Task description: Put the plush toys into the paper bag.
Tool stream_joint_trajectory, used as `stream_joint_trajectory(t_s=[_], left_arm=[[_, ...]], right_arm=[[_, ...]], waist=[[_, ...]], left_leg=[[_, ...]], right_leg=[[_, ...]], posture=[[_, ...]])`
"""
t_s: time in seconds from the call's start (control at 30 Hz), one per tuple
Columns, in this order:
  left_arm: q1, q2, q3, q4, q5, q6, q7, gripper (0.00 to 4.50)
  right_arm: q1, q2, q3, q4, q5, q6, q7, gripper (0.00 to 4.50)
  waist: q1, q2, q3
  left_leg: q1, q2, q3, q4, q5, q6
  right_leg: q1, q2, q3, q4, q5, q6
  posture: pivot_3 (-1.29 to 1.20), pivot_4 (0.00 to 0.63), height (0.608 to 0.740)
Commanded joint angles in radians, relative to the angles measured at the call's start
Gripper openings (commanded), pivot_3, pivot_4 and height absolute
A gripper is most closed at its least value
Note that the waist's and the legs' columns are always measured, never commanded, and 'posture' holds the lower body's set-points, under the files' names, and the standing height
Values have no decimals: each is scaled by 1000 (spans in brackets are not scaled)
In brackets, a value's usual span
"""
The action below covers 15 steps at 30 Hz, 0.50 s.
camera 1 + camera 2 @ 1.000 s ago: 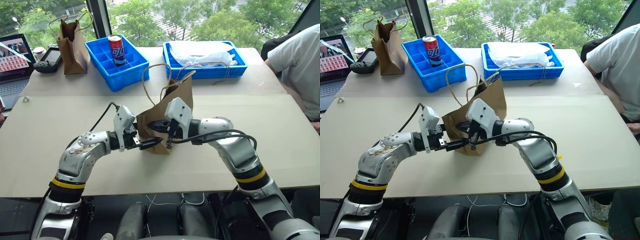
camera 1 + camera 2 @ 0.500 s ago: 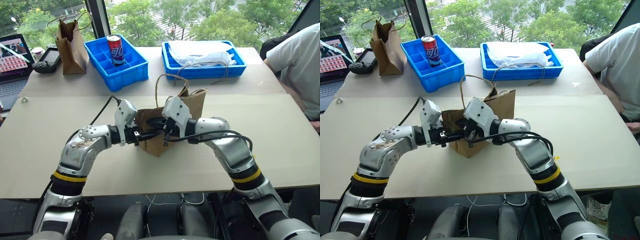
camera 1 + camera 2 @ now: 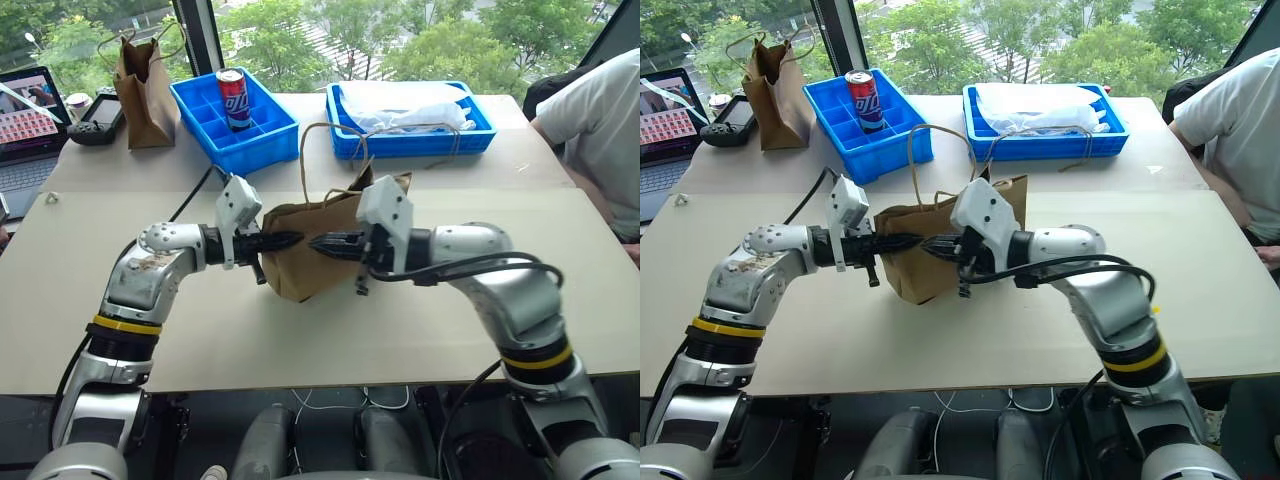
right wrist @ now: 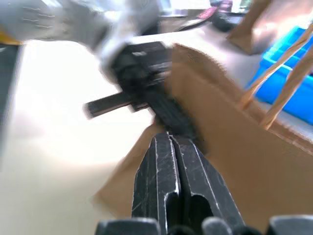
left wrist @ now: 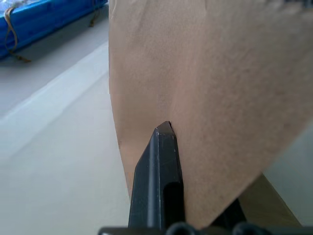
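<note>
Paper bag [image 3: 310, 250] tilted, mouth up toward the window

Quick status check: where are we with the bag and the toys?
Done: cannot tell. The paper bag hides its inside, so the toys may or may not be in it. In hand: the left gripper is shut on the bag's side; the right gripper is shut against the bag, not holding it. Left: confirm the toys are inside, then release the bag.

soda can [image 3: 231, 97] in compartmented blue tray [image 3: 205, 110] — laptop [image 3: 30, 115], seated person [image 3: 600, 130]
</note>
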Motion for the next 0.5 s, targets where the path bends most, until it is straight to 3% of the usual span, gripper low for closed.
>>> stream_joint_trajectory(t_s=[0.03,0.3,0.5], left_arm=[[-111,10,-4,127,22,-138,-146,39],[-263,21,-18,437,57,-405,-497,39],[-303,57,-136,581,45,-588,-543,39]], right_arm=[[11,-89,-131,-120,189,163,43,0],[207,-376,-384,-238,411,355,76,0],[324,-459,-516,-254,469,371,35,0]], waist=[[2,0,0],[12,0,0],[9,0,0]], left_leg=[[-1,0,0,0,0,0],[-3,0,1,1,-1,2],[-2,2,2,1,-1,2]], right_leg=[[0,0,-1,-1,0,0],[0,-1,-1,-3,0,0],[0,-1,0,-3,0,0]], posture=[[0,150,740],[0,150,740],[0,150,740]])
